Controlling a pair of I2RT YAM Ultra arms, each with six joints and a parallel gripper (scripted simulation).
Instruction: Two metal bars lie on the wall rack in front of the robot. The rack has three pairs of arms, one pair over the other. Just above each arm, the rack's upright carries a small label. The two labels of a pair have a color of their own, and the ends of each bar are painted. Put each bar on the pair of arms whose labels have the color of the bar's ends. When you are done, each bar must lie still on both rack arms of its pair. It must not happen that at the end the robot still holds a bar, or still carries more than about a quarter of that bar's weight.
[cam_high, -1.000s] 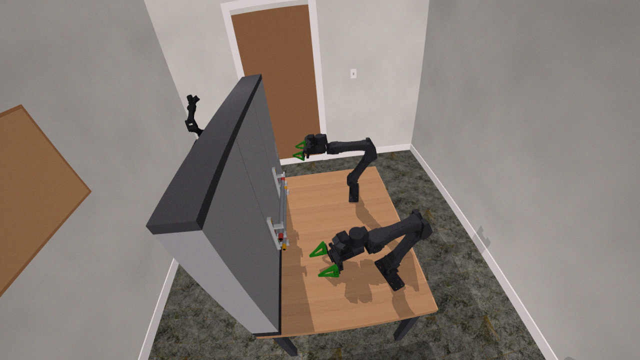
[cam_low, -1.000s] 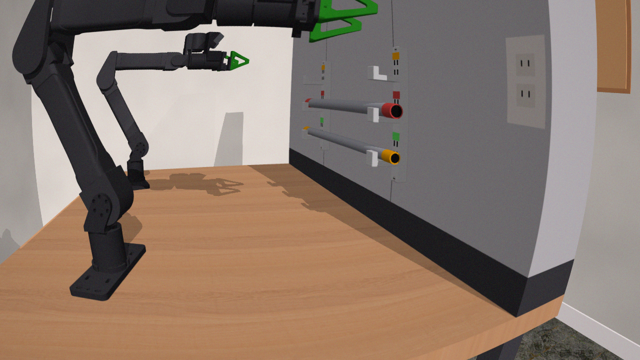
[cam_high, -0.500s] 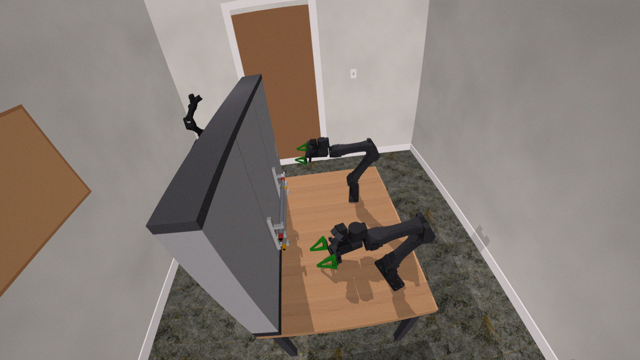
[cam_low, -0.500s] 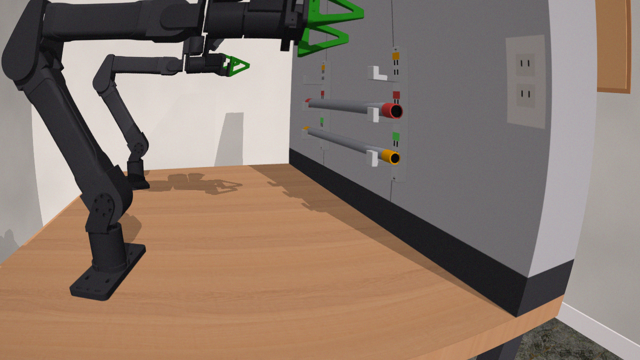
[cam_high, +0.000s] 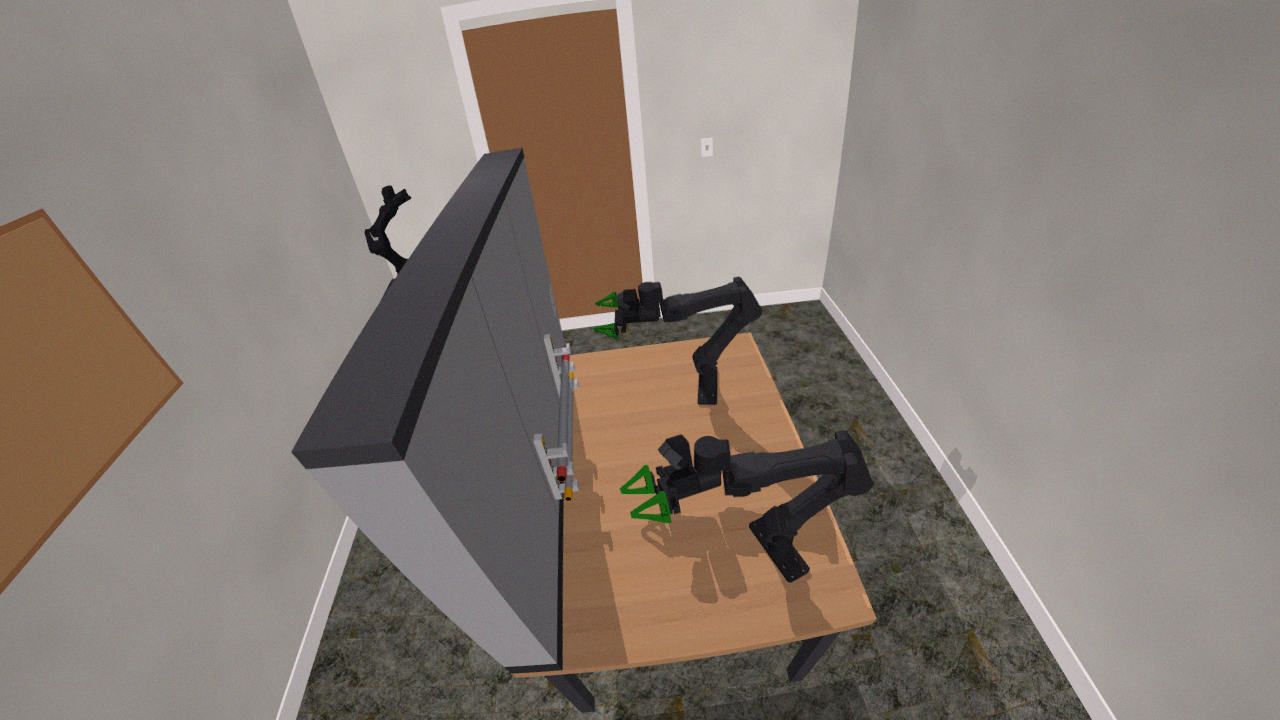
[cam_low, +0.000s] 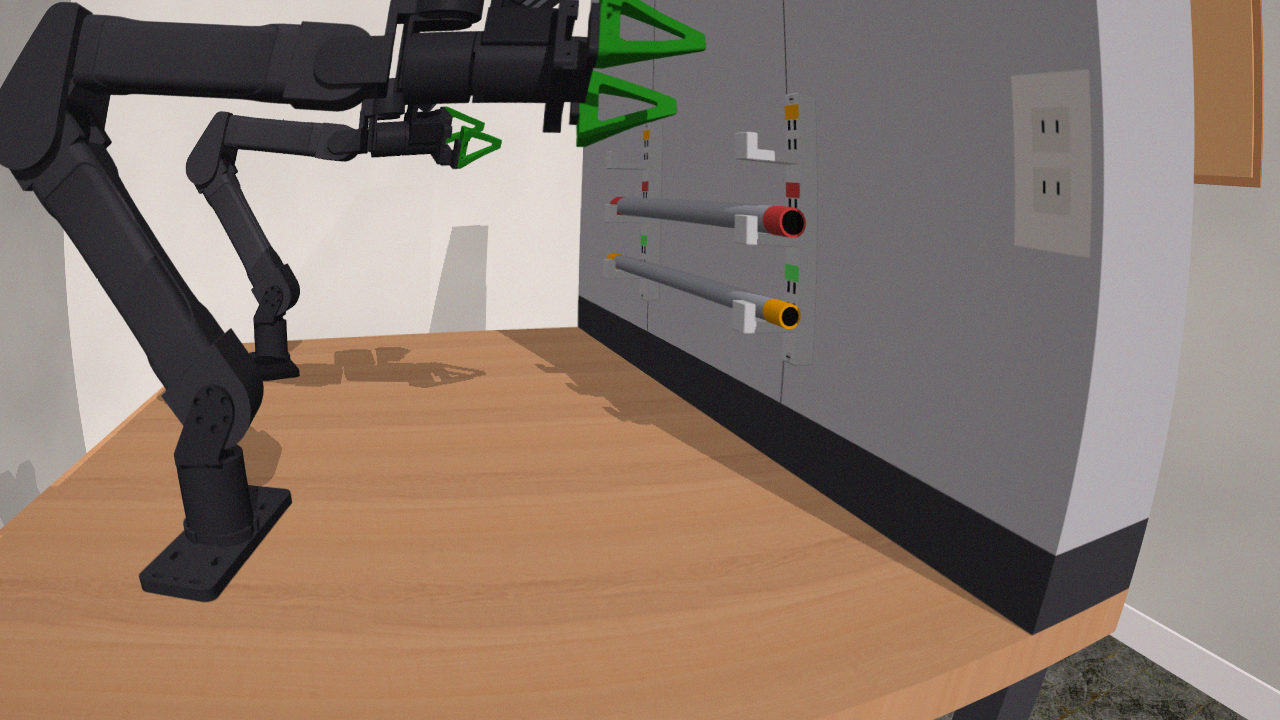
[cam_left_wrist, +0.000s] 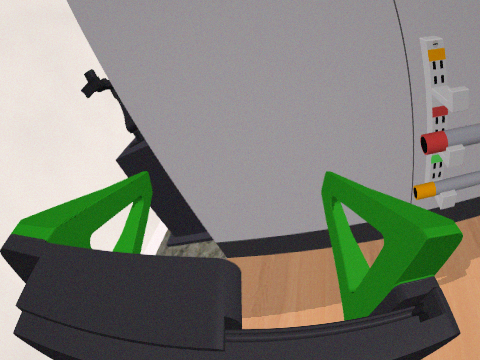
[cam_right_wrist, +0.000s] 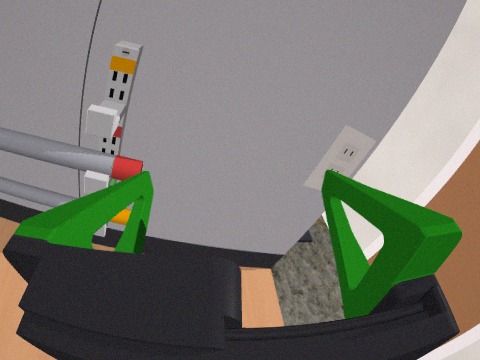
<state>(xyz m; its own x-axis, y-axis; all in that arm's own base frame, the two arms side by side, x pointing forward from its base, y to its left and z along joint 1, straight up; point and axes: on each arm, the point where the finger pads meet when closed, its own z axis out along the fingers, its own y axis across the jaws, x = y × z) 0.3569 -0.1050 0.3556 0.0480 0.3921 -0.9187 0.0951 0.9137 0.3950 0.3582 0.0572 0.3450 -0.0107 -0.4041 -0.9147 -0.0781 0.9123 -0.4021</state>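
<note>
The wall rack (cam_low: 787, 238) has three pairs of white arms. The top pair, under orange labels (cam_low: 791, 111), is empty. The red-ended bar (cam_low: 707, 214) lies on the middle pair, under red labels (cam_low: 792, 189). The orange-ended bar (cam_low: 698, 291) lies on the bottom pair, under green labels (cam_low: 791, 272). My right gripper (cam_low: 635, 76) is open and empty, in the air in front of the wall, above the bars. My left gripper (cam_low: 469, 143) is open and empty, beyond the rack's far end. The bars' ends show in the left wrist view (cam_left_wrist: 435, 142) and the right wrist view (cam_right_wrist: 127, 167).
The grey wall panel (cam_high: 465, 385) stands along one edge of the wooden table (cam_high: 689, 501). A wall outlet (cam_low: 1051, 156) sits on the panel beside the rack. A black robot arm on a dark pedestal stands behind the panel. Both arm bases are bolted to the table.
</note>
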